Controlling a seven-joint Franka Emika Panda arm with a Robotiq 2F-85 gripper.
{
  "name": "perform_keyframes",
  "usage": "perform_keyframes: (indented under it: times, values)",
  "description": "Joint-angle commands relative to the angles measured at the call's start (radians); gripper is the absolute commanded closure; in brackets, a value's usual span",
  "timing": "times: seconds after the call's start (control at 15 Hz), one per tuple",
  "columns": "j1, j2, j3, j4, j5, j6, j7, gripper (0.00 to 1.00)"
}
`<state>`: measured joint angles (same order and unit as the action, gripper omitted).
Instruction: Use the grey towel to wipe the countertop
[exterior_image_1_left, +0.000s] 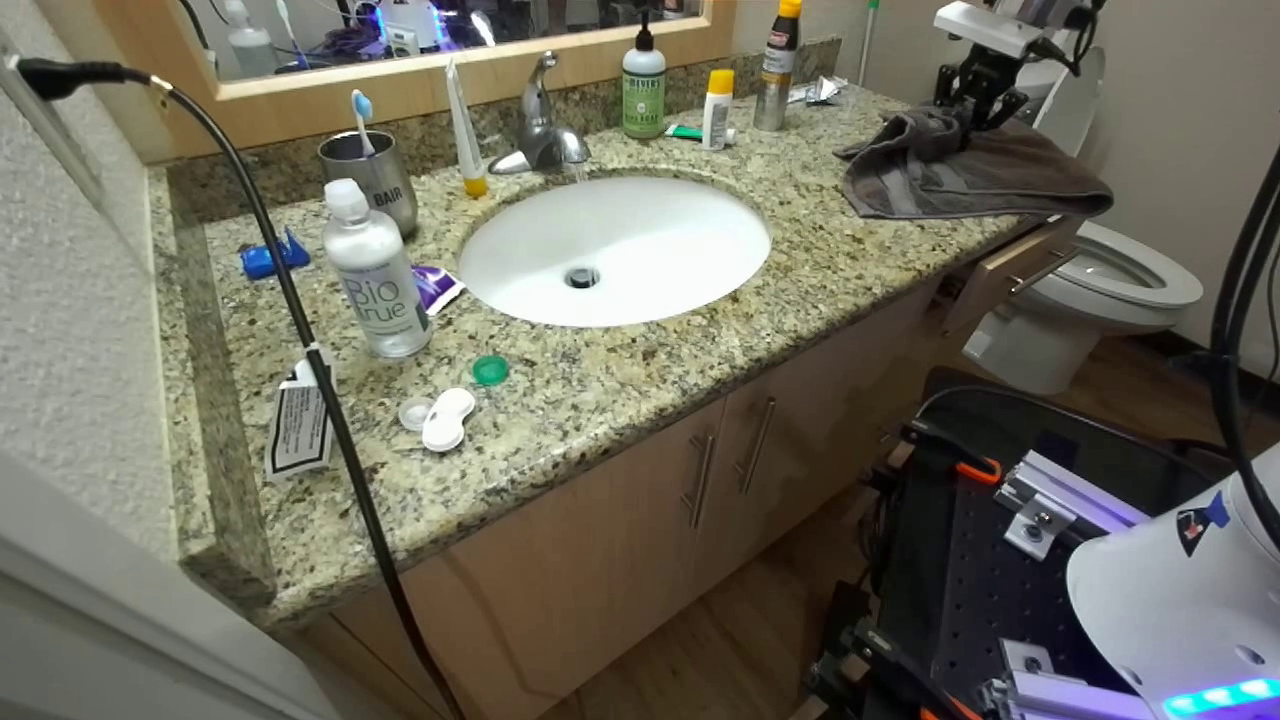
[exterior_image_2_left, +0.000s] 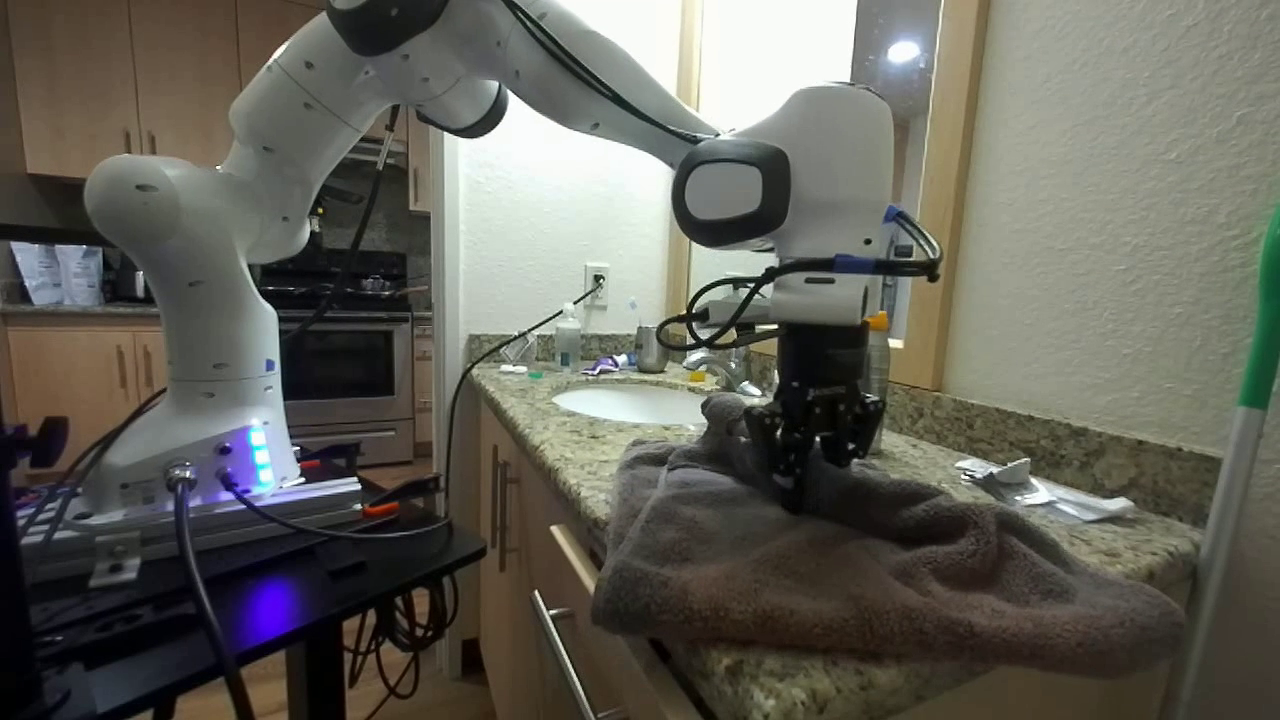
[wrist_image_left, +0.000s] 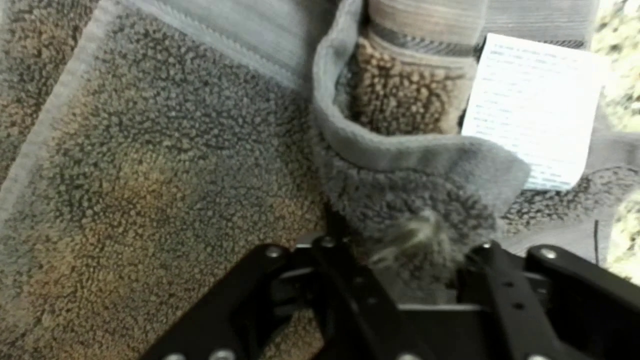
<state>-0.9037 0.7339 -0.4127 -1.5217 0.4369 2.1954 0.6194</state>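
The grey towel (exterior_image_2_left: 850, 590) is spread in rumpled folds on the table (exterior_image_1_left: 600, 370), to one side of the sink (exterior_image_1_left: 640, 235) and a little apart from it, with part of the cloth draped past the front edge above a pulled-out drawer (exterior_image_1_left: 1020, 275). A white label (wrist_image_left: 537, 110) is seen on the towel in the wrist view. The pincer (exterior_image_2_left: 820, 465) is held down at the towel, its fingers (wrist_image_left: 507, 295) apart and a fold of cloth between them; whether that fold is gripped cannot be told, as the tips are partly hidden. Behind the sink, the faucet (exterior_image_1_left: 540, 130) is flanked by a white tube (exterior_image_1_left: 465, 130) and, on the towel's side, by a pump bottle (exterior_image_1_left: 643, 85), a small white bottle (exterior_image_1_left: 717, 115) and a tall can (exterior_image_1_left: 777, 80). On the side of the sink away from the towel, a metal cup (exterior_image_1_left: 390, 185) holding a toothbrush (exterior_image_1_left: 363, 115), a clear bottle (exterior_image_1_left: 378, 285) and a blue wrapper (exterior_image_1_left: 275, 257) are placed, with a purple packet (exterior_image_1_left: 436, 289) between bottle and sink. In front of the sink on that side, a green lid (exterior_image_1_left: 490, 370) and a lens case (exterior_image_1_left: 449, 418) are set, and farther from the sink a printed packet (exterior_image_1_left: 300, 425) is partly covered by a black cord (exterior_image_1_left: 265, 215).
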Motion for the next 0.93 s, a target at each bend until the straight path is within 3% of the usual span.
perform_keyframes:
  times: [0.0,0.27,0.53,0.8,0.87]
  values:
    - [-0.085,-0.069,0.098,0.0,0.087,-0.124,-0.083,0.24]
    - [-0.133,-0.181,0.115,-0.002,0.112,-0.326,-0.21,0.01]
    - [-0.167,-0.281,0.08,0.037,0.077,-0.498,-0.262,0.0]
    - [-0.195,-0.428,0.082,0.026,0.089,-0.63,-0.432,0.0]
    - [-0.185,-0.36,0.068,0.058,0.087,-0.589,-0.361,0.0]
